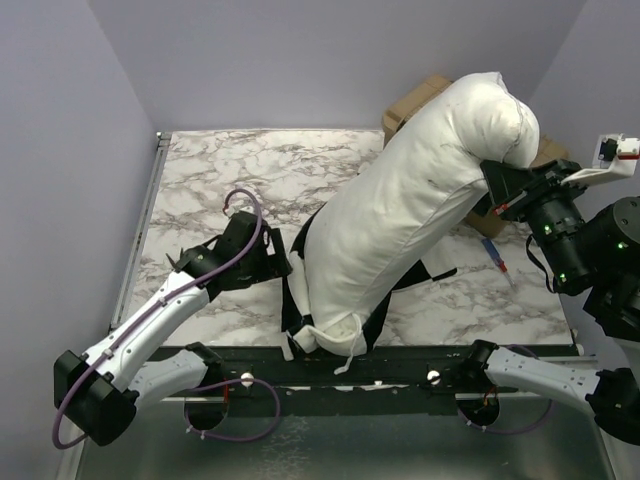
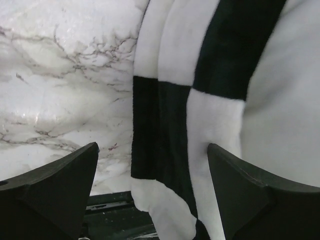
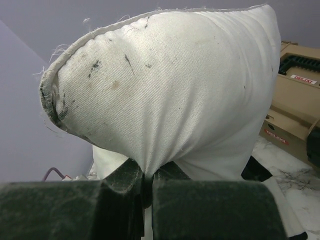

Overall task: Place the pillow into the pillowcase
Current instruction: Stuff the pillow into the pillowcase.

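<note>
White pillow (image 1: 400,210) aslant over marble bench (image 1: 230,170), right fingers (image 3: 125,181) clamped on its far end, left fingers (image 2: 55,185) apart beside checked pillowcase (image 2: 165,125)

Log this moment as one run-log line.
left jaws: open, facing pillowcase, nothing held | right jaws: shut on pillow end | pillow: far end raised, near end low on pillowcase

One large plain white puffy pillow (image 1: 400,210) is counted, one limp black-and-white checked fabric pillowcase (image 2: 170,125), one white-grey marbled counter (image 1: 250,170), and two black two-finger end effectors: the left end effector (image 2: 152,145) and the right end effector (image 3: 147,175).
</note>
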Tool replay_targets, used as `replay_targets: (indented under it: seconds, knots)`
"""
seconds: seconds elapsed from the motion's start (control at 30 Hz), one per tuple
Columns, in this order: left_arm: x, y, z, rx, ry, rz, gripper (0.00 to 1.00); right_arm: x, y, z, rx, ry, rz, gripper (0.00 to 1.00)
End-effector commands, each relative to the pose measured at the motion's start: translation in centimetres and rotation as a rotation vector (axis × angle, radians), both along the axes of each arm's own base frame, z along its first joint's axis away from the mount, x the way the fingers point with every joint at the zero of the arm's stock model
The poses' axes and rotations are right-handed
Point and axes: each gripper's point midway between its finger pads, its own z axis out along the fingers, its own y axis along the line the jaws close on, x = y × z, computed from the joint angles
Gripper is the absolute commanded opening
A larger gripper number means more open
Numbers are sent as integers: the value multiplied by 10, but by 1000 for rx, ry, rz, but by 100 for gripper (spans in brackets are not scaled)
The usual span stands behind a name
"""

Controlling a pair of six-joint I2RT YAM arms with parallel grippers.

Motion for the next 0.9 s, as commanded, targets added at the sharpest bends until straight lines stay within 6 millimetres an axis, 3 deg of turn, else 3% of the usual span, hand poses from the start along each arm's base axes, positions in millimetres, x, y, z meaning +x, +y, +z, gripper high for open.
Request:
replay_targets:
  seconds: [0.0, 0.23, 0.4, 0.53, 0.7, 0.77, 0.87]
  knots:
    - [-12, 10, -7, -106, 56, 116, 91, -8, -31, 22, 79, -33, -98, 0]
    - [-31, 14, -60, -158, 167, 196, 88, -13, -50, 16, 96, -24, -162, 0]
    - [-30, -28, -79, -354, 185, 75, 88, -17, -58, 15, 103, -27, -174, 0]
    - [-15, -61, -74, -514, 136, -15, 93, -18, -58, 16, 112, -33, -167, 0]
    - [-16, -77, -116, -427, 232, -20, 92, -17, -53, 13, 114, -25, -151, 0]
    - [-19, -83, -134, -373, 256, 0, 84, -16, -51, 11, 113, -23, -150, 0]
    - [-18, -90, -152, -310, 253, 42, 51, -16, -52, 12, 111, -23, -153, 0]
